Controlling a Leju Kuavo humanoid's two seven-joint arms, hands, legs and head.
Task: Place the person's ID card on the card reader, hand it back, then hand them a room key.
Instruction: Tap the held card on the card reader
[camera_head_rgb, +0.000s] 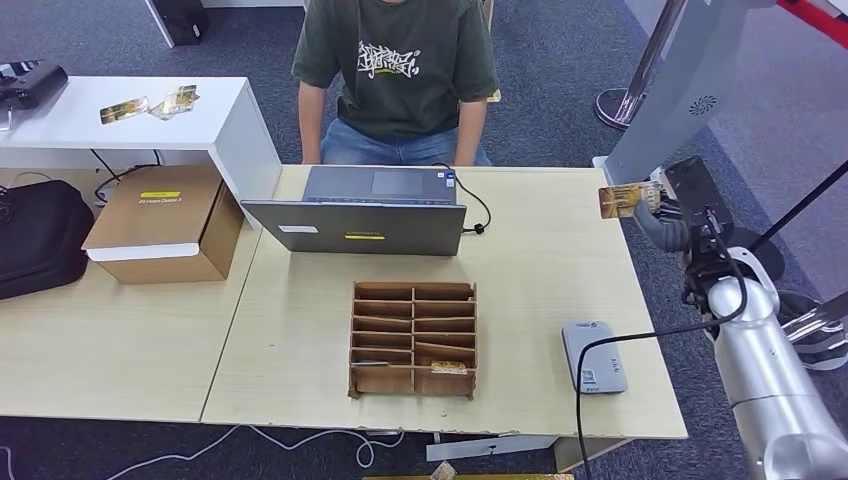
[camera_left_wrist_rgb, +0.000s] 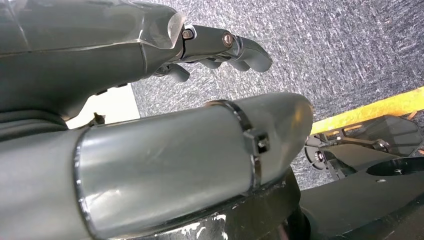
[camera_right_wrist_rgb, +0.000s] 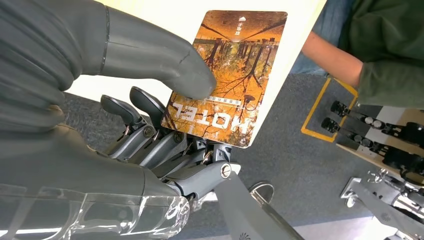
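Observation:
My right hand (camera_head_rgb: 668, 205) is raised beyond the table's right edge and pinches an orange card (camera_head_rgb: 620, 200) printed HOTEL. In the right wrist view the thumb (camera_right_wrist_rgb: 165, 62) presses that card (camera_right_wrist_rgb: 235, 65) against the fingers beneath it. The grey card reader (camera_head_rgb: 592, 356) lies flat near the table's front right corner. A brown slotted card holder (camera_head_rgb: 412, 338) stands in the middle of the table. The person in a green T-shirt (camera_head_rgb: 400, 70) sits behind the laptop, hands below the table edge. My left hand (camera_left_wrist_rgb: 220, 50) hangs over the carpet with fingers curled, holding nothing.
An open grey laptop (camera_head_rgb: 365, 212) sits at the table's far side with a black cable to its right. A cardboard box (camera_head_rgb: 165, 222) and black bag (camera_head_rgb: 40, 235) lie to the left. More cards (camera_head_rgb: 150, 105) rest on the white shelf. A silver post stands at the right.

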